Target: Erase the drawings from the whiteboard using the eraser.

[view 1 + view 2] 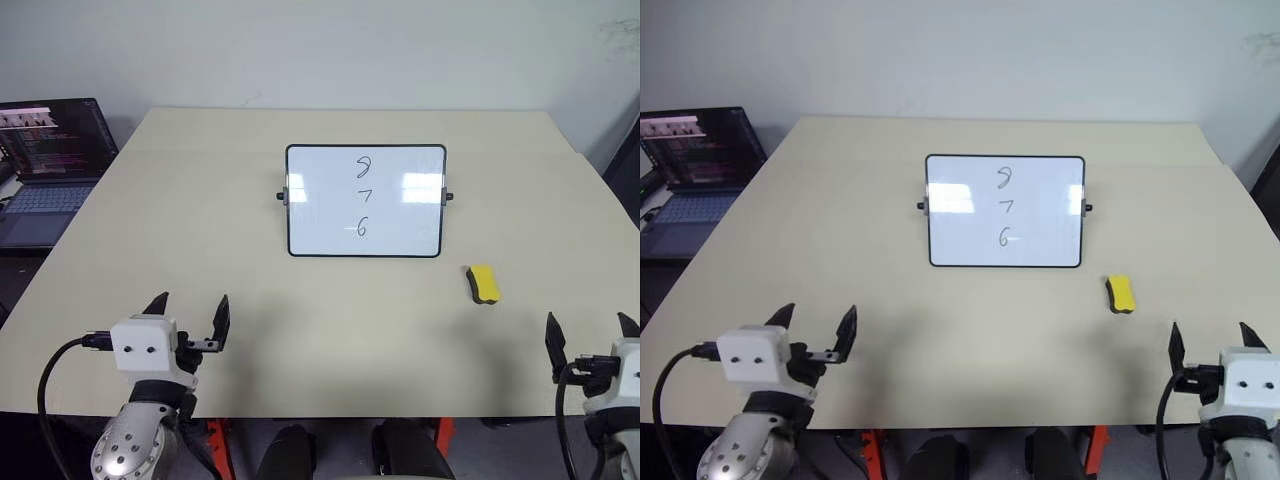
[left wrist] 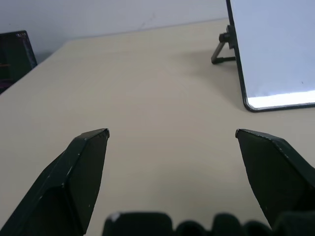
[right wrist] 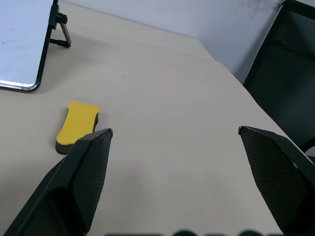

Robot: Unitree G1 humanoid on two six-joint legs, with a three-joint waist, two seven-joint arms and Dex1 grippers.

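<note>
Beige tabletop (image 1: 200,200) by a pale wall, whiteboard (image 1: 320,200) propped mid-table with drawings (image 1: 362,196) seemingly 8, 7, 6, eraser (image 1: 483,283) lying just right of it, left end effector (image 1: 190,310) and right end effector (image 1: 585,335) both spread wide, empty, hovering at the near edge

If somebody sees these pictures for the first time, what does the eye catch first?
Probably the whiteboard, propped upright mid-table, with the drawings, black digits 8, 7, 6, in a column. Next the yellow eraser, lying on the table off its lower right corner, and a lit laptop at far left.
</note>
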